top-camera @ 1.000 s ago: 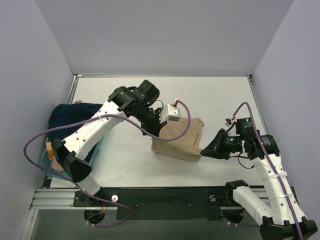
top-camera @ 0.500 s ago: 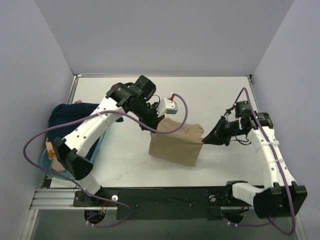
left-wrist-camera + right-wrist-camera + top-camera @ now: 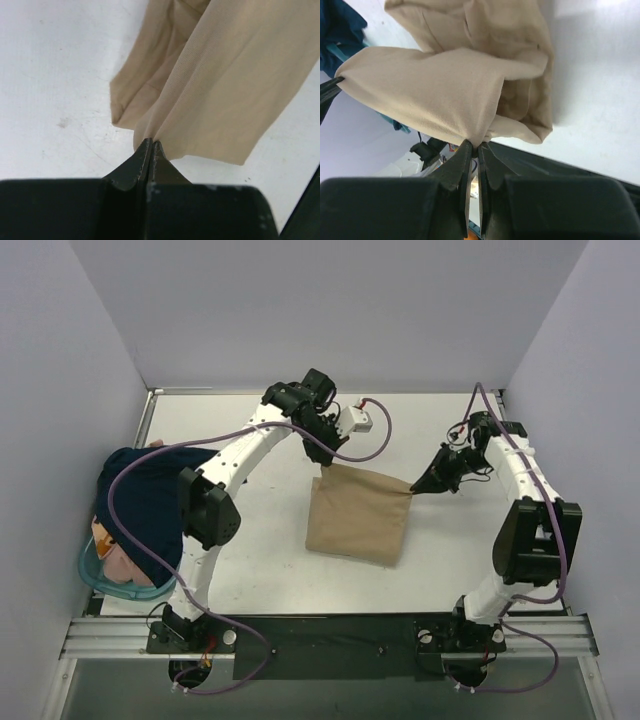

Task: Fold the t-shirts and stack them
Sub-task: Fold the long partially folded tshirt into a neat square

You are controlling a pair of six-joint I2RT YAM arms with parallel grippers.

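Note:
The tan t-shirt point(image 3: 358, 515) hangs stretched between both grippers above the middle of the table, its lower edge near the surface. My left gripper point(image 3: 324, 468) is shut on its upper left corner; in the left wrist view the cloth point(image 3: 225, 85) runs out from the closed tips point(image 3: 151, 144). My right gripper point(image 3: 415, 487) is shut on the upper right corner; the right wrist view shows the cloth point(image 3: 435, 90) pinched at the tips point(image 3: 475, 146). A dark navy t-shirt point(image 3: 150, 495) lies over the basket at the left, with pinkish cloth point(image 3: 120, 565) under it.
The teal round basket point(image 3: 105, 583) sits at the table's left edge. White walls close the table point(image 3: 440, 570) on the left, back and right. A black rail point(image 3: 330, 635) runs along the near edge.
Both grippers have moved toward the back of the table and lowered the tan t-shirt, so it now hangs spread between them instead of bunched up.

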